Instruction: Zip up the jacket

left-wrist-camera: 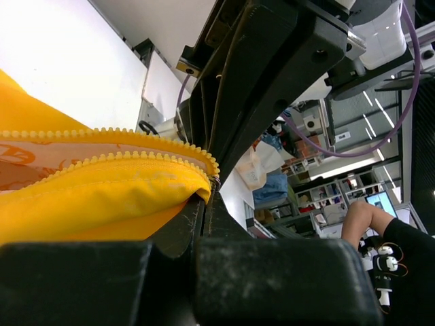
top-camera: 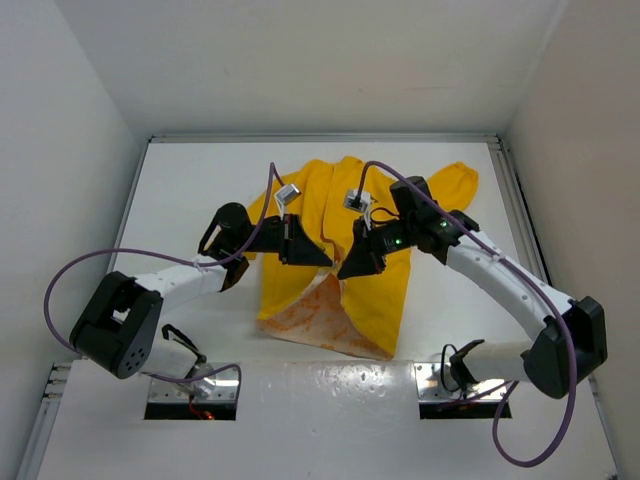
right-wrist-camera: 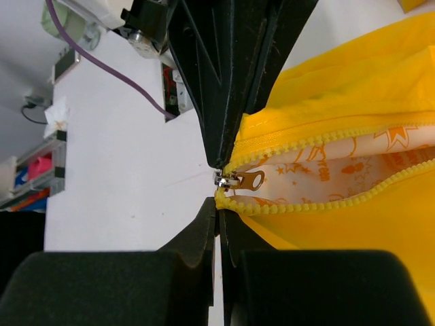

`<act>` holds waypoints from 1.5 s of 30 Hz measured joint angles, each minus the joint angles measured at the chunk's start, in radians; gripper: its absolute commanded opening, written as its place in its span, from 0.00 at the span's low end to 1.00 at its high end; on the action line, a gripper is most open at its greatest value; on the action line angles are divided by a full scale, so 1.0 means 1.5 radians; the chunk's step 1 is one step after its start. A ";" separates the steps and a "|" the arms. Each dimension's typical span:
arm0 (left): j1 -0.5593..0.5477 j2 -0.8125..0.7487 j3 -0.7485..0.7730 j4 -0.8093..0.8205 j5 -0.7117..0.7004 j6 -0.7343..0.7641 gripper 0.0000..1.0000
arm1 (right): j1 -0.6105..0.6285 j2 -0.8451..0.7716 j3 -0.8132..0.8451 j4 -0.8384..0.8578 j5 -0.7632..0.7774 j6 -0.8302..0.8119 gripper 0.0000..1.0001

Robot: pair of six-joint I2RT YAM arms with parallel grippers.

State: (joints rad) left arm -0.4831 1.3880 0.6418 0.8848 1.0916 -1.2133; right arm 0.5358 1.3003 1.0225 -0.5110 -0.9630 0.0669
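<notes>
The yellow jacket (top-camera: 322,200) lies on the white table, its lower front spread open to show the pale orange-speckled lining (top-camera: 310,315). My left gripper (top-camera: 318,258) and right gripper (top-camera: 348,268) meet tip to tip at the zipper's lower end. In the left wrist view my left gripper (left-wrist-camera: 209,193) is shut on the jacket's edge (left-wrist-camera: 102,197) at the end of the zipper teeth (left-wrist-camera: 102,157). In the right wrist view my right gripper (right-wrist-camera: 219,204) is shut on the other zipper edge, just below the metal slider (right-wrist-camera: 228,179) and its pull tab (right-wrist-camera: 250,180). The left gripper's fingers (right-wrist-camera: 224,81) close in from the side.
The table (top-camera: 200,190) is boxed in by white walls on the left, back and right. Purple cables (top-camera: 75,270) loop off both arms. The arm bases (top-camera: 190,385) sit at the near edge.
</notes>
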 measured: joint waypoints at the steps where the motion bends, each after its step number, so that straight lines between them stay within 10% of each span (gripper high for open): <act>1: 0.000 0.000 0.000 0.000 0.000 0.000 0.00 | 0.001 0.000 0.002 -0.004 0.002 -0.010 0.00; 9: 0.000 0.001 0.000 -0.022 -0.001 0.033 0.00 | 0.007 -0.001 0.006 -0.031 0.013 -0.055 0.01; 13: 0.002 0.000 0.000 -0.025 -0.020 0.049 0.00 | 0.011 -0.006 0.002 -0.054 0.016 -0.048 0.57; 18: 0.005 -0.001 0.001 -0.034 -0.041 0.077 0.00 | -0.014 -0.031 -0.043 -0.011 0.000 0.058 0.74; 27: 0.006 -0.001 0.063 -0.423 -0.033 0.396 0.04 | -0.190 -0.030 -0.122 0.015 0.038 0.260 0.71; 37: -0.018 0.061 0.117 -0.835 -0.076 0.747 0.55 | -0.147 0.073 -0.024 -0.080 0.301 0.239 0.35; 41: -0.026 0.052 0.123 -0.913 -0.067 0.836 0.61 | -0.108 0.106 -0.019 -0.100 0.390 0.241 0.16; 42: -0.025 0.041 0.125 -0.924 -0.067 0.859 0.88 | -0.099 0.117 -0.019 -0.105 0.408 0.248 0.14; 45: -0.012 -0.025 0.133 -0.931 -0.080 0.903 0.92 | -0.081 0.152 -0.019 -0.115 0.452 0.272 0.09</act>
State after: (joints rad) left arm -0.5018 1.3506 0.8417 -0.5121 0.9714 0.1410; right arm 0.4149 1.5276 0.9936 -0.6834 -0.2852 0.4744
